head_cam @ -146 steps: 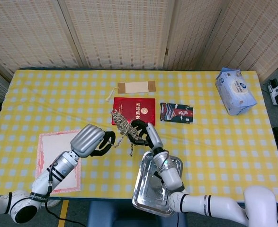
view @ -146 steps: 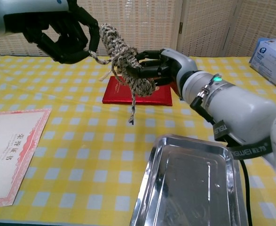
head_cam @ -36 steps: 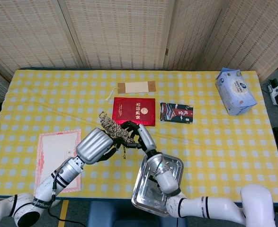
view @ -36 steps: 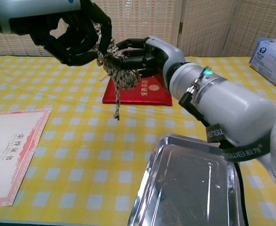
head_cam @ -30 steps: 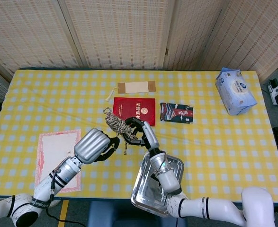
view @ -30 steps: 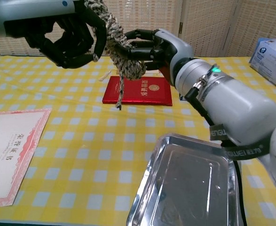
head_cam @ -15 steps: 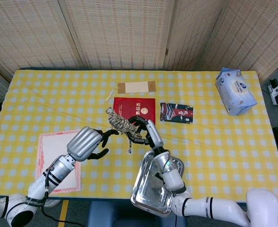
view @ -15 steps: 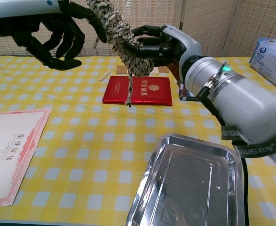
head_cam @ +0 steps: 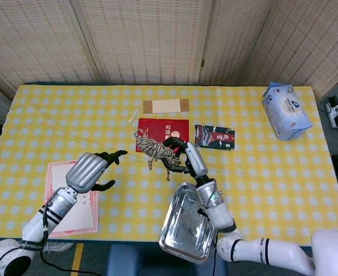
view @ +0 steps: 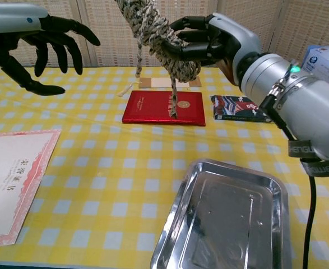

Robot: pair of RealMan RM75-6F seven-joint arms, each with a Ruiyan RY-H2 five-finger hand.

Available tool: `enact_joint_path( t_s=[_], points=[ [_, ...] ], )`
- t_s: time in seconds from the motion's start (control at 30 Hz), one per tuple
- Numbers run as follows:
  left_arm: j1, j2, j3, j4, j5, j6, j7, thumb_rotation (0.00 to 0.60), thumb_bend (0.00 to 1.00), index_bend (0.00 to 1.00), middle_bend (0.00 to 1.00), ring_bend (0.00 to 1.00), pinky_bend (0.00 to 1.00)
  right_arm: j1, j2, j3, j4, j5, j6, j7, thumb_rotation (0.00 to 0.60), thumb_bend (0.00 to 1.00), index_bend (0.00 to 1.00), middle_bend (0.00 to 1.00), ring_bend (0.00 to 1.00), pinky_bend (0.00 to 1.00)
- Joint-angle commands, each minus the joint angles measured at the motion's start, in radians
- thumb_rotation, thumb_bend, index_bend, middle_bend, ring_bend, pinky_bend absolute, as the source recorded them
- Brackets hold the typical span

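while held aloft, rope bundle (view: 163, 42) in right hand (view: 209, 39); left hand (view: 35, 47) spread, empty

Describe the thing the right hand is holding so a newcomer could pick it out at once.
Above the yellow checked tablecloth, over the red booklet, the right hand holds up a rope bundle. It is the only coiled, speckled beige-and-dark thing; its neighbours lie flat.
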Motion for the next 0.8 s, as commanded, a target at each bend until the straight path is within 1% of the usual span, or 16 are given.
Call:
enact_joint_path(
  t_s=[0.03, 0.2, 0.23, 0.3, 0.47, 0.6, 0.67, 0.8],
  points=[
    [0.032, 0.006, 0.008, 0.034, -0.008, 0.034, -0.012, 0.600, 0.32, 0.20, 0.40, 0.39, 0.53, -0.019, 0.047, -0.014, -0.021, -0.020, 0.001, -0.015, 0.600, 0.58, 0.85, 0.74, 0.81, 0.67],
    [0.089, -0.012, 0.010, 0.104, -0.011, 0.117, -0.020, 0.600, 0.32, 0.21, 0.38, 0.36, 0.48, -0.043, 0.115, -0.035, -0.038, -0.049, 0.003, -0.034, 0.600, 0.58, 0.85, 0.74, 0.81, 0.67],
    [0.107, -0.021, 0.011, 0.133, -0.016, 0.144, -0.015, 0.600, 0.32, 0.21, 0.38, 0.36, 0.46, -0.050, 0.133, -0.044, -0.040, -0.058, 0.005, -0.043, 0.600, 0.58, 0.85, 0.74, 0.81, 0.67],
    [0.122, -0.035, 0.012, 0.162, -0.017, 0.165, -0.010, 0.600, 0.32, 0.22, 0.38, 0.35, 0.43, -0.055, 0.151, -0.053, -0.044, -0.069, 0.004, -0.051, 0.600, 0.58, 0.85, 0.74, 0.81, 0.67],
    [0.181, -0.087, 0.024, 0.302, -0.025, 0.239, 0.017, 0.600, 0.32, 0.22, 0.34, 0.30, 0.33, -0.076, 0.201, -0.089, -0.050, -0.109, 0.017, -0.082, 0.600, 0.58, 0.86, 0.74, 0.81, 0.67],
    [0.234, -0.126, 0.033, 0.388, -0.017, 0.306, 0.017, 0.600, 0.32, 0.22, 0.34, 0.29, 0.30, -0.084, 0.228, -0.112, -0.062, -0.125, 0.016, -0.104, 0.600, 0.58, 0.86, 0.74, 0.82, 0.67],
    [0.264, -0.134, 0.043, 0.415, -0.008, 0.337, 0.020, 0.600, 0.32, 0.22, 0.33, 0.28, 0.28, -0.087, 0.239, -0.121, -0.068, -0.132, 0.017, -0.114, 0.600, 0.58, 0.86, 0.74, 0.82, 0.67],
    [0.321, -0.126, 0.062, 0.411, -0.001, 0.373, -0.007, 0.600, 0.32, 0.21, 0.32, 0.26, 0.26, -0.091, 0.254, -0.131, -0.078, -0.141, 0.020, -0.129, 0.600, 0.58, 0.86, 0.74, 0.82, 0.67]
  ],
)
